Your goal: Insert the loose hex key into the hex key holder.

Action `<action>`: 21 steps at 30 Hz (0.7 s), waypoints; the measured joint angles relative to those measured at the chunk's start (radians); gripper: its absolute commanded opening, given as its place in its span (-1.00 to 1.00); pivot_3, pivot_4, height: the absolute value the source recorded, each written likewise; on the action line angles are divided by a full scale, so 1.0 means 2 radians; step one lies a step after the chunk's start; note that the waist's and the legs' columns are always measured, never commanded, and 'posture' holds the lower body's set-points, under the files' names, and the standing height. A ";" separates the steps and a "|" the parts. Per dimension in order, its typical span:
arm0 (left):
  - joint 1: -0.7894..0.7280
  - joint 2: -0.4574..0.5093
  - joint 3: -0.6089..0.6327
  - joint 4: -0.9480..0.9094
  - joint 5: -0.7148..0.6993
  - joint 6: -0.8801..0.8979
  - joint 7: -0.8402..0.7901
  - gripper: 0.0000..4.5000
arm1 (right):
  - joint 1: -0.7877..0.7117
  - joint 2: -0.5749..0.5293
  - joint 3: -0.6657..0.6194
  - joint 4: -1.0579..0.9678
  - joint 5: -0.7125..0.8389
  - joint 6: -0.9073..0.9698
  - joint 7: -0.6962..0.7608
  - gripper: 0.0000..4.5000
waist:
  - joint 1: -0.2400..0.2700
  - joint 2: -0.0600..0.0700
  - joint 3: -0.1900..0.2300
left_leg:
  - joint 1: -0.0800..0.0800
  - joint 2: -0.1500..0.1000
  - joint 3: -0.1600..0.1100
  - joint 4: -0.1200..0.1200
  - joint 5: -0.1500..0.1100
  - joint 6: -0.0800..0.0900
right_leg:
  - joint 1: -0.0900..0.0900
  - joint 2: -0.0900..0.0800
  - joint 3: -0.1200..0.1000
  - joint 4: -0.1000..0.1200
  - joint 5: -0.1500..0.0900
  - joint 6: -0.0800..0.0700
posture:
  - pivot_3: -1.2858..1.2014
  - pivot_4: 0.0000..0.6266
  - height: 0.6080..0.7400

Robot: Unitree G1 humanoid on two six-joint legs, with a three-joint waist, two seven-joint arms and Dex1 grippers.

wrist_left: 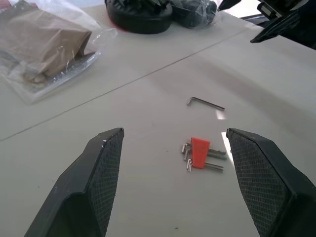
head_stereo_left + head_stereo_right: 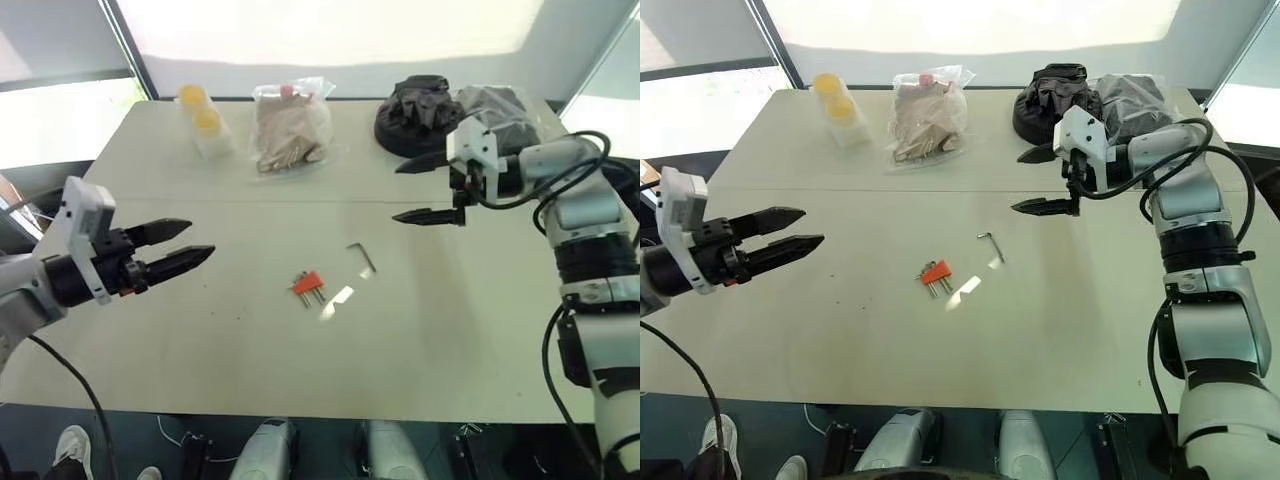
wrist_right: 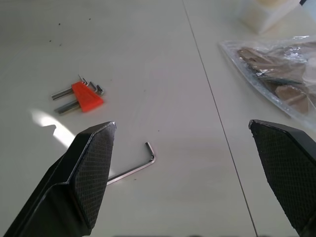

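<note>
Your right gripper [image 3: 197, 173] hangs with its two black textured fingers [image 3: 86, 182] spread wide above the pale desk [image 3: 148, 59]. The thin dark L-shaped loose hex key [image 3: 136, 167] lies flat there, apart from the small red-orange hex key holder [image 3: 86, 97]. A clear plastic bag [image 3: 281, 74] sits beyond the desk's seam.

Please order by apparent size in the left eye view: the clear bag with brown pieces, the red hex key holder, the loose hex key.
1. Clear bag, by far the largest.
2. Hex key holder and loose hex key look about alike in extent; the holder is bulkier, the key thinner, so no sure ranking.
</note>
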State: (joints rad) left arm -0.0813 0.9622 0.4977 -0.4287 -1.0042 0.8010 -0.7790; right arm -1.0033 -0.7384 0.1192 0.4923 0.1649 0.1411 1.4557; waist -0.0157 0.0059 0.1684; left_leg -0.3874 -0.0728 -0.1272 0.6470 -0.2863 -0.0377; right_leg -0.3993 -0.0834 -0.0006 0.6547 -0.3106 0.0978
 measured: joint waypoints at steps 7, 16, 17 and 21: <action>-0.006 -0.008 0.000 0.000 0.009 -0.002 0.008 0.54 | 0.000 0.000 0.004 0.000 -0.002 0.000 0.006 1.00 | 0.000 0.000 0.000 | -0.002 0.000 0.000 0.000 0.000 0.000 | -0.002 0.000 0.000 0.000 0.000 0.000 | 0.03 -0.52 1.00; -0.005 -0.008 0.000 -0.003 0.016 -0.001 0.010 0.54 | 0.000 0.003 0.004 -0.004 -0.002 0.004 0.006 1.00 | 0.000 0.000 0.000 | -0.002 0.000 0.000 0.000 0.000 0.000 | -0.002 0.000 0.000 0.001 0.000 0.000 | 0.03 -0.52 1.00; -0.005 -0.008 0.000 -0.004 0.016 -0.001 0.010 0.54 | 0.000 0.003 0.004 -0.005 -0.002 0.005 0.006 1.00 | 0.000 0.000 0.000 | -0.002 0.000 0.000 0.000 0.000 0.000 | -0.002 0.000 0.000 0.001 0.000 0.000 | 0.03 -0.52 1.00; -0.005 -0.008 0.000 -0.005 0.016 -0.001 0.010 0.54 | 0.001 0.003 0.004 -0.011 -0.001 0.009 0.005 1.00 | 0.000 0.000 0.000 | -0.002 0.000 0.000 0.000 0.000 0.000 | -0.002 0.000 0.000 0.001 0.000 0.000 | 0.03 -0.52 1.00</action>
State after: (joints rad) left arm -0.0922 0.9465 0.4976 -0.4379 -0.9732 0.7989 -0.7599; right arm -1.0020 -0.7318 0.1265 0.4712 0.1620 0.1601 1.4648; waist -0.0160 0.0059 0.1685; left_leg -0.3907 -0.0728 -0.1267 0.6479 -0.2858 -0.0386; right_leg -0.4036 -0.0835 -0.0005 0.6568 -0.3105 0.0978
